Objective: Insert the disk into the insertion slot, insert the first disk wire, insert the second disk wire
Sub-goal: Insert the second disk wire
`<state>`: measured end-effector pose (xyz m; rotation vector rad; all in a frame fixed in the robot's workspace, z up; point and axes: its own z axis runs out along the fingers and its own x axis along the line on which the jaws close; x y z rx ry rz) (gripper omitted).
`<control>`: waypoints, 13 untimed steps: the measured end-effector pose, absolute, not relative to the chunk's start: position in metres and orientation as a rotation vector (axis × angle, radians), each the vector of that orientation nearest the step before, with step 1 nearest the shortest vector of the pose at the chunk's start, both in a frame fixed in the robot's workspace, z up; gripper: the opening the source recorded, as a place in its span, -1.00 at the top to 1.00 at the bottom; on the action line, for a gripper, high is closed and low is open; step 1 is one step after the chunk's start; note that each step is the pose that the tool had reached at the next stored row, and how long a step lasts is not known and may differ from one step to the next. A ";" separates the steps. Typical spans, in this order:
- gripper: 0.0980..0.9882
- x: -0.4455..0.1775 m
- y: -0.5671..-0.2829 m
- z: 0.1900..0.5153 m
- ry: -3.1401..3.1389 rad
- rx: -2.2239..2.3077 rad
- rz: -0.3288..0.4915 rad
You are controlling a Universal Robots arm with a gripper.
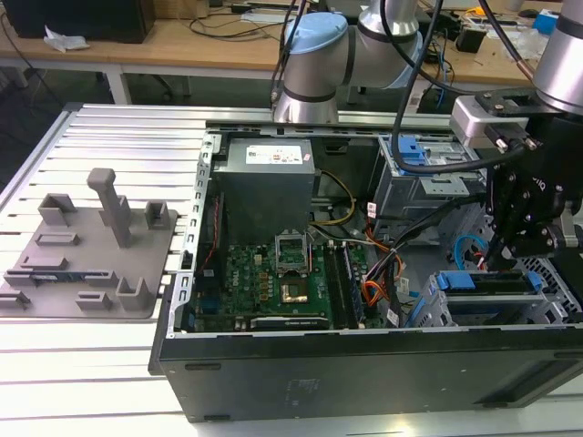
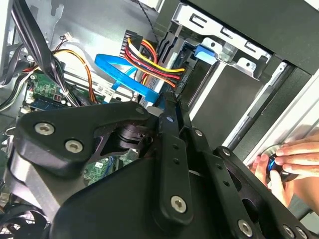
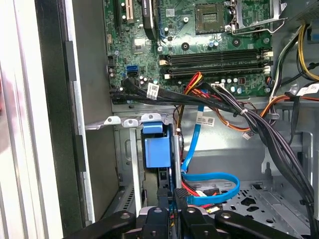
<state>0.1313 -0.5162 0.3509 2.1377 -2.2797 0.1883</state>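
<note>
With the disk (image 1: 483,282) already seated in the insertion slot (image 1: 437,309) at the exterior view's right, the hand (image 3: 172,196) sits low beside its blue carrier, fingers pressed nearly together around the plug end of the second disk wire (image 3: 212,181), it seems. That flat light-blue cable should be light, springy and slick, safest held by its stiff dark plug. Orange-red strands of the first disk wire (image 2: 149,62) look thin and limp. Perforated sheet metal surrounds them; a person's hands hold a round dark device beyond the case.
</note>
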 end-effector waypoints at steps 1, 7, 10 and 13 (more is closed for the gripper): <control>0.86 0.131 -0.516 0.351 -2.280 2.138 0.188; 0.86 0.132 -0.517 0.349 -2.280 2.137 0.188; 0.86 0.132 -0.517 0.348 -2.279 2.137 0.188; 0.86 0.132 -0.517 0.346 -2.279 2.137 0.188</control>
